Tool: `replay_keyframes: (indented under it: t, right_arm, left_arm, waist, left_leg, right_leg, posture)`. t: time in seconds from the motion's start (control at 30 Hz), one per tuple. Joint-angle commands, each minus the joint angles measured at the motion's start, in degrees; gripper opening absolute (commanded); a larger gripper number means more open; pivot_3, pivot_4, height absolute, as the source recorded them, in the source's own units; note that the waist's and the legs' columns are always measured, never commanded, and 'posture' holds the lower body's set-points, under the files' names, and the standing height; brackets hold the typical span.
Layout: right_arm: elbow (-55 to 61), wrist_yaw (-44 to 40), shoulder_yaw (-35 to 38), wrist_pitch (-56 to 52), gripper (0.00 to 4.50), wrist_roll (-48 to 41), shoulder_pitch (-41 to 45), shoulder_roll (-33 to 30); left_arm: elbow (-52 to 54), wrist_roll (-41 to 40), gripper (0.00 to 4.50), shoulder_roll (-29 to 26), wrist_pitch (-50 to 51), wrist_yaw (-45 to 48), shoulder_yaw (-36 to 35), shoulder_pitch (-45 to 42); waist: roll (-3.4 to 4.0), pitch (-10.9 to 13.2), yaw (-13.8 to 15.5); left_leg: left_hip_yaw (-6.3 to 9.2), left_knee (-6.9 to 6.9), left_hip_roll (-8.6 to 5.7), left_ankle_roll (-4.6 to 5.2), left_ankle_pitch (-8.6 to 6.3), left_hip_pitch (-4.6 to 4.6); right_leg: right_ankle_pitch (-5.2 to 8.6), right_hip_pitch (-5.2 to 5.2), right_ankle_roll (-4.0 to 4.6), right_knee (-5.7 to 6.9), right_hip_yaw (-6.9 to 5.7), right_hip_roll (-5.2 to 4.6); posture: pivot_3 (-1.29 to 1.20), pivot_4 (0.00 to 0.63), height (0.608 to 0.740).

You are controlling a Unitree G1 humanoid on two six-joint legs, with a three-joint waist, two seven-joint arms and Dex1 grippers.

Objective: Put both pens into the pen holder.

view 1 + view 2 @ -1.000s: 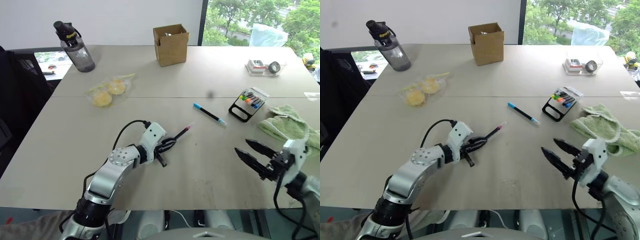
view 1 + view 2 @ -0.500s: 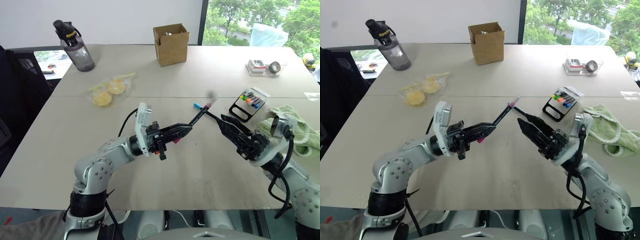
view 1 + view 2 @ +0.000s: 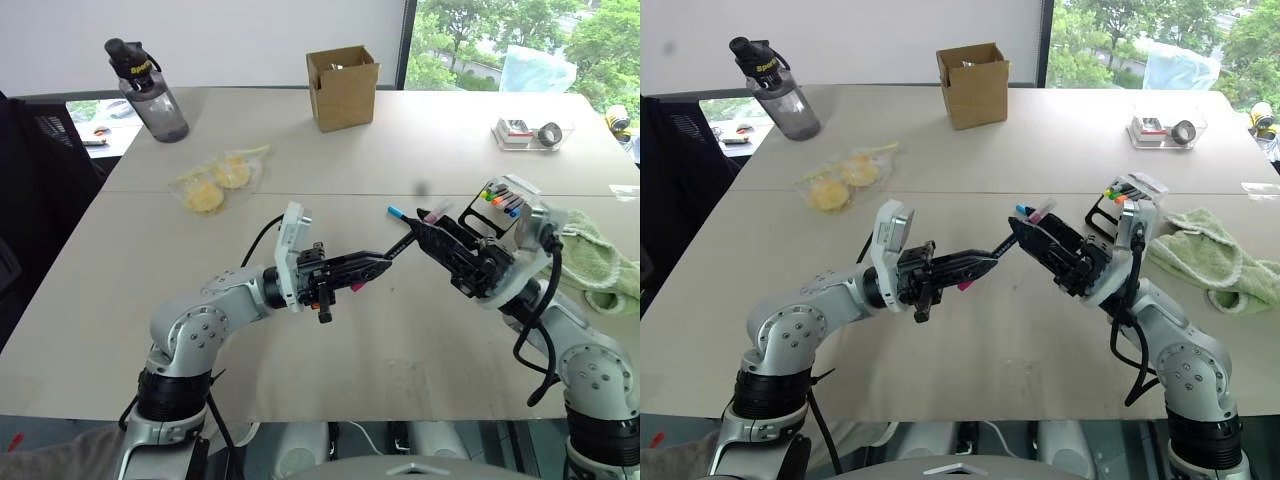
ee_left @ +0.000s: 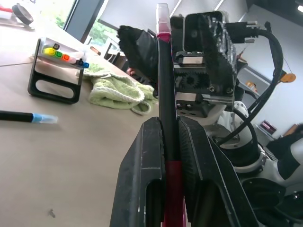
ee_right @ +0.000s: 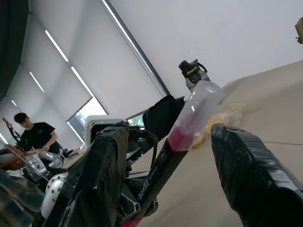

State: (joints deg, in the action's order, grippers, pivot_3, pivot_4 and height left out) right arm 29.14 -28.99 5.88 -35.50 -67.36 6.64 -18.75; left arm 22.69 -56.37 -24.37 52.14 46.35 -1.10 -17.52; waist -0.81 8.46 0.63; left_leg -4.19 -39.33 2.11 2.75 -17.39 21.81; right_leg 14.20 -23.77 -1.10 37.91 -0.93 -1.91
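Raised slim black-barrelled pink pen (image 3: 405, 240)

The right gripper (image 3: 432, 236) covers the middle of the blue pen (image 3: 396, 213) and part of the pen holder (image 3: 1108, 212). The pink pen's (image 4: 165, 101) lower end runs off the left wrist view. The tray's (image 3: 530, 131) contents are too small to tell.

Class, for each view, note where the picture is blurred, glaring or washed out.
Right wrist view: the pink pen's cap is smeared and the water bottle behind it soft. Left wrist view: the pen's tip pales against the bright ceiling. Left eye view: the window glares; the table is evenly lit.
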Motion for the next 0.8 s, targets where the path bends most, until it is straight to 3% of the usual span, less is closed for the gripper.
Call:
replay_keyframes:
  t: [0.03, 0.1, 0.23, 0.27, 0.33, 0.4, 0.67, 0.8]
  right_arm:
    - [0.32, -2.08, 1.03, 0.75, 1.09, -2.19, 1.37, 0.32]
    - [0.14, -2.49, 1.39, 0.67, 0.19, -3.17, 1.55, 0.39]
    - [0.12, -2.50, 1.66, 0.66, 0.09, -4.02, 1.76, 0.10]
    - [0.16, -2.35, 1.73, 0.78, 0.09, -3.97, 1.93, 0.03]
    - [0.17, -1.40, 2.01, 1.74, 0.09, -2.41, 2.86, -0.05]
    - [0.38, -1.21, 2.26, 1.98, 0.09, -1.63, 3.59, -0.56]
    - [2.27, -0.30, 6.35, 2.80, 0.09, 1.67, 8.50, -7.44]
    - [1.34, -1.79, 9.41, 5.46, 0.09, 11.56, 11.56, -15.52]
  left_arm:
    - [-0.13, -0.53, 0.00, -0.33, -0.82, 0.95, 0.02, -0.53]
    - [-0.41, -0.44, 0.00, -0.54, -0.98, 1.21, -0.09, -0.47]
    - [-1.06, 0.76, 0.00, -0.66, -2.02, 0.78, -0.50, -0.13]
    - [-1.13, 0.87, 0.76, -0.66, -2.08, 0.51, -0.58, -0.07]
    - [-0.99, 2.50, 1.11, -1.30, -2.83, 0.39, 0.00, -0.06]
    - [-1.46, 4.05, 2.14, -1.00, -3.77, -0.96, -0.05, -0.31]
    - [-1.21, 5.55, 2.14, -2.46, -6.34, -1.84, -2.50, -3.72]
    - [-1.84, 10.11, 2.14, -5.22, -9.53, -1.10, -1.65, -6.54]
  waist:
    - [-0.01, 0.01, 0.01]
    - [-0.02, 0.03, 0.01]
    - [-0.02, 0.04, 0.00]
    - [-0.02, 0.04, 0.01]
    - [-0.02, 0.05, -0.04]
    - [-0.02, 0.06, -0.03]
    - [-0.04, 0.16, 0.03]
    - [-0.04, 0.23, 0.03]
  left_leg:
    - [0.00, 0.00, -0.01, 0.00, 0.00, 0.01]
    - [0.00, 0.00, -0.01, 0.00, 0.00, 0.01]
    - [0.01, 0.01, 0.00, 0.00, 0.00, 0.02]
    - [0.01, 0.01, 0.00, 0.00, 0.00, 0.02]
    - [0.01, 0.00, 0.00, 0.00, 0.00, 0.01]
    - [0.01, 0.00, 0.00, 0.00, 0.00, 0.00]
    - [0.01, 0.01, 0.00, 0.00, 0.00, 0.05]
    - [-0.01, 0.01, -0.02, 0.00, 0.00, 0.04]
  right_leg:
    - [0.00, 0.00, 0.00, 0.00, 0.00, -0.01]
    - [0.00, 0.00, 0.00, -0.01, 0.00, -0.01]
    - [0.00, 0.00, 0.00, -0.02, -0.01, -0.02]
    - [0.00, 0.00, 0.00, -0.01, -0.01, -0.03]
    - [0.00, 0.00, 0.00, -0.01, 0.00, -0.05]
    - [0.00, 0.00, 0.00, 0.00, 0.00, -0.03]
    - [0.00, -0.02, 0.00, -0.04, -0.01, -0.10]
    - [0.00, -0.02, 0.00, -0.04, -0.02, -0.03]
  posture:
    - [0.00, 0.150, 0.736]
    - [0.00, 0.150, 0.736]
    - [0.00, 0.150, 0.736]
    - [0.00, 0.150, 0.736]
    - [0.00, 0.150, 0.736]
    - [0.00, 0.150, 0.736]
    - [0.00, 0.150, 0.736]
    - [0.00, 0.150, 0.736]
